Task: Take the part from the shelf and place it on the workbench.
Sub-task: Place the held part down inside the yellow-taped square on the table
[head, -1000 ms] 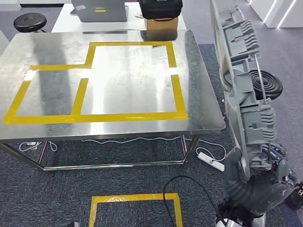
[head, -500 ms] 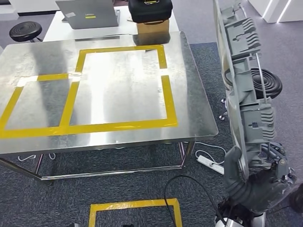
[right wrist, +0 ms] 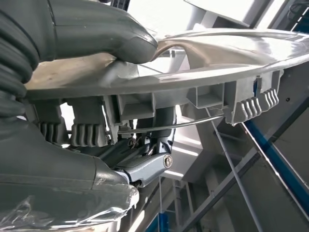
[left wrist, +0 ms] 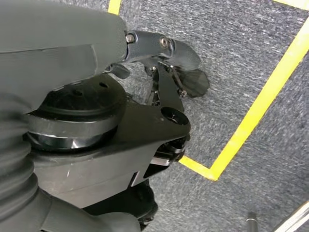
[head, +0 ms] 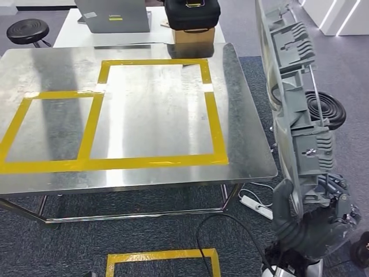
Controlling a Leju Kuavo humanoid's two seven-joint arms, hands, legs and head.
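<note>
The part [head: 296, 104] is a long, curved grey plastic panel with ribbed clips and a thin rod. It stands on edge at the right of the head view, off the right end of the workbench. My right hand [head: 313, 225] grips its lower rim from below. In the right wrist view the thumb presses on the part's [right wrist: 218, 63] smooth face while the fingers [right wrist: 146, 166] sit under the clip side. The steel workbench [head: 244, 115] carries yellow tape rectangles [head: 211, 115] and lies left of the part. My left hand [left wrist: 109, 121] hangs over the carpet and holds nothing.
A laptop [head: 115, 14] and a black case on a cardboard box [head: 191, 14] sit on a white table behind the workbench. Black stools stand at the far left [head: 28, 29] and right [head: 330, 107]. A power strip [head: 256, 206], a black cable [head: 226, 222] and yellow floor tape [head: 161, 255] lie ahead.
The whole head view has shifted, so the camera moved; the workbench now sits a little more to the right in the picture. The part stays upright in my right hand.
</note>
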